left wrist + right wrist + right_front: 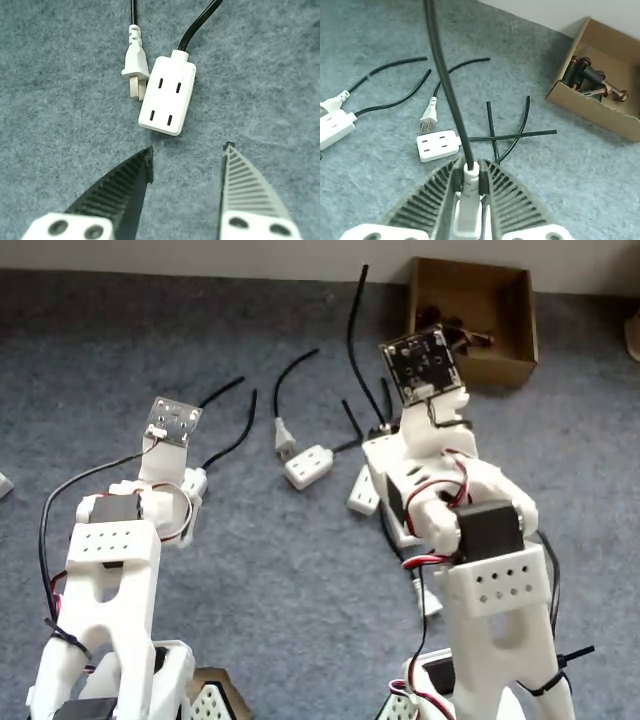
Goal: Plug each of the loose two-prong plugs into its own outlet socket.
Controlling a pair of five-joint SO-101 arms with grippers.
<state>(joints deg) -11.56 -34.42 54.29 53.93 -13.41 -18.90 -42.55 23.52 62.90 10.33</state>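
My left gripper (pixel 187 150) hangs open just above the grey carpet. Right ahead of its fingertips lies a white outlet block (pixel 167 95), with a loose white two-prong plug (pixel 135 67) resting against its side. My right gripper (pixel 469 167) is shut on another white plug (pixel 468 200), whose black cord (pixel 442 75) runs up and away. Beyond it lie a second outlet block (pixel 438 145) and a loose plug (pixel 427 118), seen mid-table in the high view as the block (pixel 308 466) and the plug (pixel 284 437). A third outlet block (pixel 362 492) sits against the right arm.
An open cardboard box (pixel 520 360) with dark parts inside stands at the back right. Several loose black cords (pixel 512 135) cross the carpet between the arms. The left arm (pixel 110 540) and the right arm (pixel 490 570) take up the near side.
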